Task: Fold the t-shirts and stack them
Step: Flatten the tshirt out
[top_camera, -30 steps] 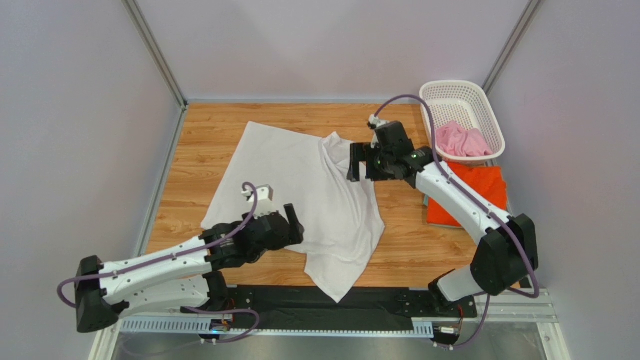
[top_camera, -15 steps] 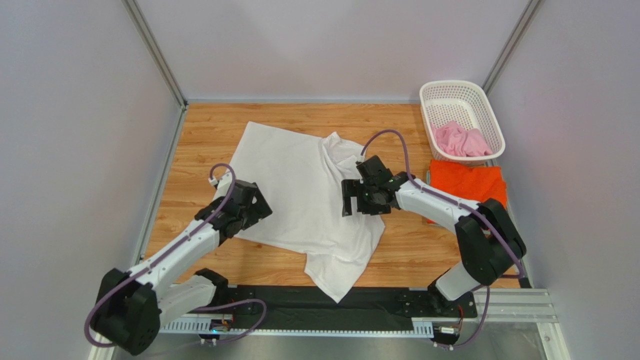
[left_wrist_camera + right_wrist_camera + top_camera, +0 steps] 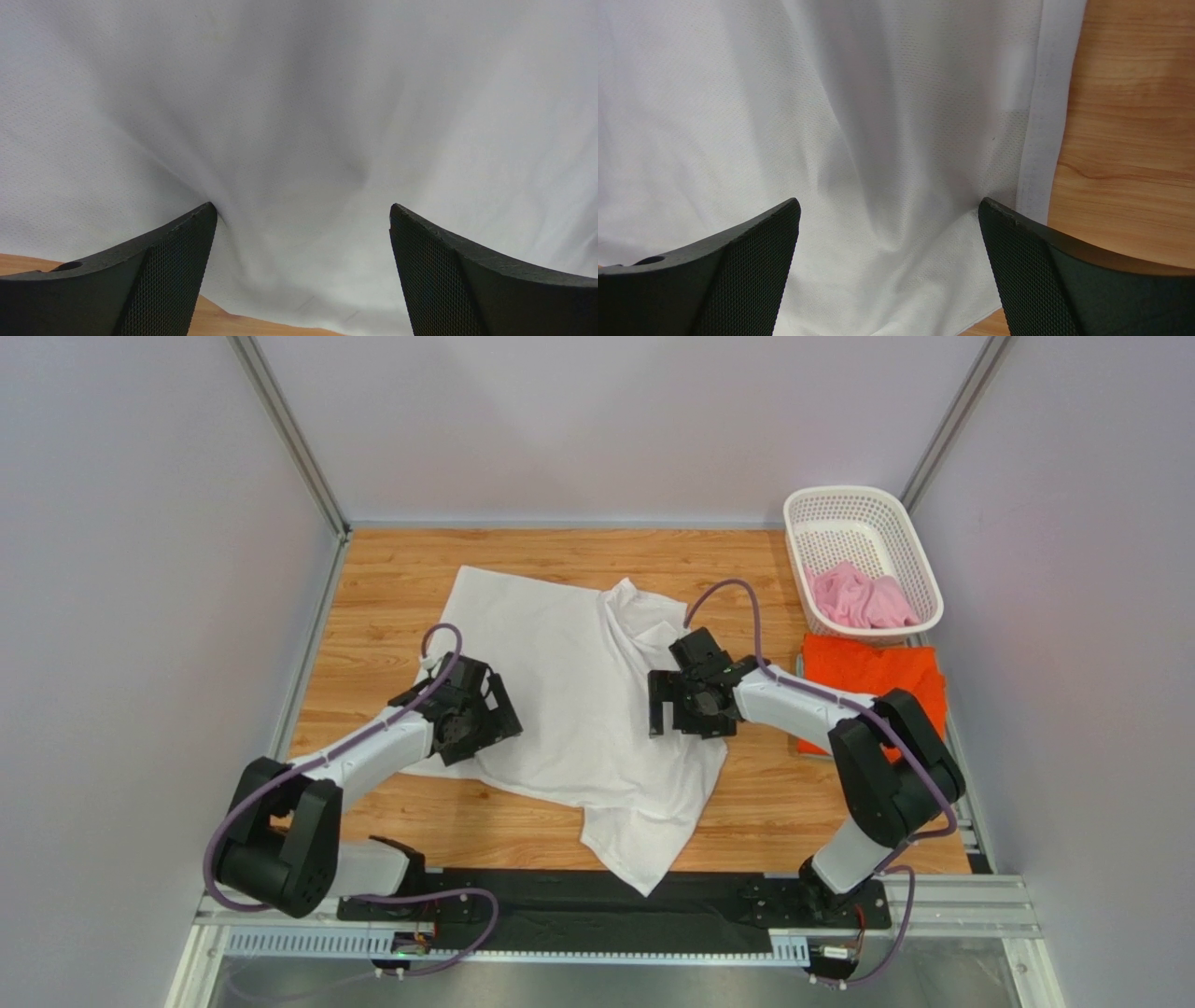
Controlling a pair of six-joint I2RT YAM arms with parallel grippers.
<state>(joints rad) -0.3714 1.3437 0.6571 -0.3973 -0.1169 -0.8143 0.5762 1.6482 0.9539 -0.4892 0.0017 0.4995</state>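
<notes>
A white t-shirt [image 3: 561, 679] lies spread and rumpled on the wooden table [image 3: 379, 602]. My left gripper [image 3: 477, 717] stands open over its left edge; in the left wrist view its fingers [image 3: 175, 266] rest on the white cloth [image 3: 302, 105], which creases around the left tip. My right gripper [image 3: 676, 703] stands open over the shirt's right edge, and its right fingertip [image 3: 1018, 252] sits just inside the hem of the white cloth [image 3: 843, 105]. An orange t-shirt [image 3: 881, 679] lies folded at the right. A pink t-shirt [image 3: 859, 597] is bunched in the basket.
The white lattice basket [image 3: 842, 497] stands at the back right corner, just behind the orange shirt. Bare wood [image 3: 1130, 105] shows right of the hem. A corner of the white shirt hangs over the black rail [image 3: 617, 896] at the near edge.
My left arm shifted slightly left and came down onto the shirt's left edge. My right gripper came nearer and lower onto the right edge. Both stayed open.
</notes>
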